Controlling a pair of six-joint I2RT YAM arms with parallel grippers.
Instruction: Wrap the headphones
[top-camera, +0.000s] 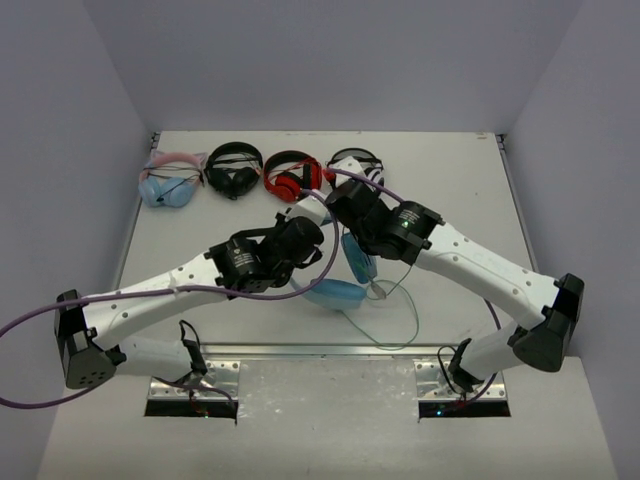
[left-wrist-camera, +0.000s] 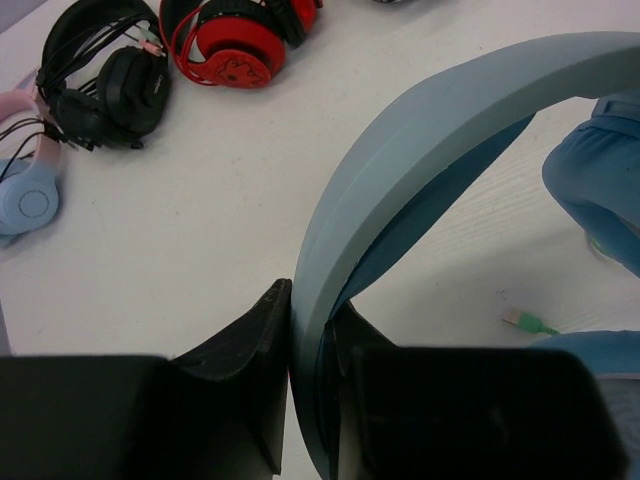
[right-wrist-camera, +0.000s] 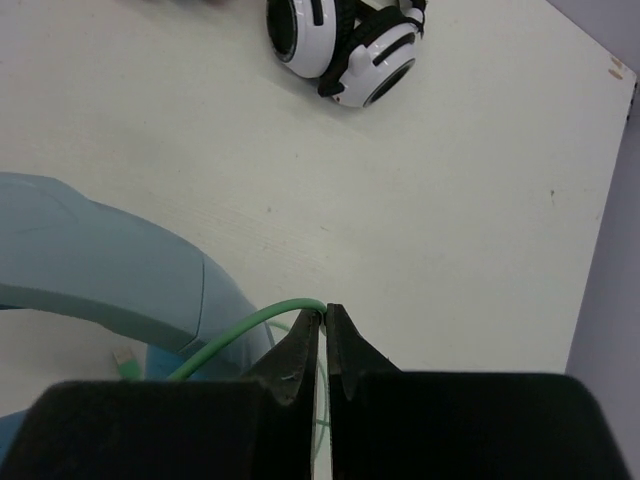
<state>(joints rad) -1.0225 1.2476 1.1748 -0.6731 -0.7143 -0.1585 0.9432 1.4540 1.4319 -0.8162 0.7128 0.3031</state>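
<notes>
Left claw (left-wrist-camera: 308, 305) clamps the stiff headband (left-wrist-camera: 420, 130) of the headphones (top-camera: 335, 293) at mid-bench (top-camera: 180, 230); right claw (right-wrist-camera: 322, 318) pinches their thin, limp cable (right-wrist-camera: 235, 338). Light and rigid, the band probably suits holding; the cable likely slips, so grip firmly. Farther off lies a red pair (left-wrist-camera: 235, 40)

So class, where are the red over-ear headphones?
Top view: the red headphones sit at the table's far edge, between a black pair and a white-and-black pair.
</notes>
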